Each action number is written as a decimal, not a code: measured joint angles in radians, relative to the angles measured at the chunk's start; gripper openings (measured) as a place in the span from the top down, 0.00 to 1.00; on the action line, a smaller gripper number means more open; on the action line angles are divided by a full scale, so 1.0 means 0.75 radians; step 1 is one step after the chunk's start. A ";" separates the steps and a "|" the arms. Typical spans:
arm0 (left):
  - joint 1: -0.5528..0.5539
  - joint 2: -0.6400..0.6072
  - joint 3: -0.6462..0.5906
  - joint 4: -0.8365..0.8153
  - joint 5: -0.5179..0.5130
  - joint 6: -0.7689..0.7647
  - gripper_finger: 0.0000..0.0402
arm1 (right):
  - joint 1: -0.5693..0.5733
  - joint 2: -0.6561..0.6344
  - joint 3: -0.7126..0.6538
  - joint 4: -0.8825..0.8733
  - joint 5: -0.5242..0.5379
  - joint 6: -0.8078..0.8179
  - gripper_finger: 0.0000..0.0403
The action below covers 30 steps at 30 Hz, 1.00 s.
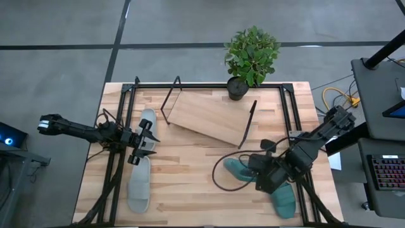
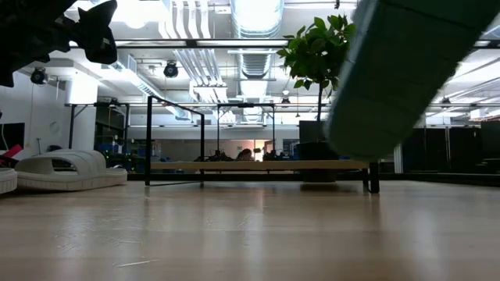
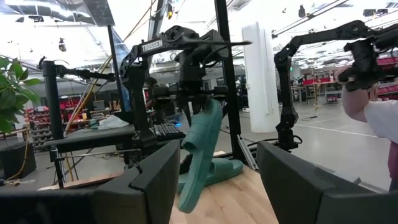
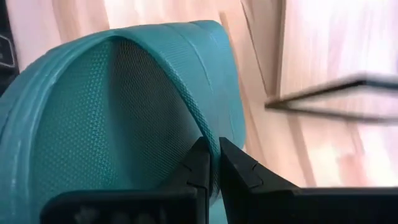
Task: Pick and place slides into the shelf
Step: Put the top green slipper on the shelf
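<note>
Pale wood on the worktop [image 1: 190, 177], planked, visibly grained, with a soft sheen. Lighter, smooth wood on the slanted board of the shelf [image 1: 209, 117], thin matt black metal at its ends. Matt foam on the teal slide [image 4: 112, 106] pinched in the right hand [image 4: 213, 163], finely dimpled inside, ribbed along the rim. Same matt foam on the other teal slide [image 1: 285, 201] and the two grey slides [image 1: 140, 183]. Dull black plastic on the fingers [image 3: 155, 183] of the left hand [image 3: 214, 186].
</note>
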 joint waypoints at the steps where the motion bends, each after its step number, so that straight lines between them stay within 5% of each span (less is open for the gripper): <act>1: 0.000 0.000 0.000 0.000 0.000 0.000 0.51 | 0.000 0.024 0.027 0.001 0.015 -0.034 0.97; 7: 0.000 0.000 0.000 0.001 -0.017 0.003 0.51 | 0.001 0.139 0.159 -0.009 0.270 -0.219 0.97; 16: 0.000 0.079 0.017 0.000 -0.374 0.256 0.51 | -0.015 0.237 0.302 -0.008 0.629 -0.459 0.97; 23: -0.005 0.373 0.195 0.050 -0.324 0.324 0.51 | -0.070 0.236 0.303 -0.033 0.724 -0.467 0.97; 30: -0.010 0.777 0.448 0.034 -0.316 0.670 0.51 | -0.128 0.235 0.303 -0.046 0.727 -0.467 0.97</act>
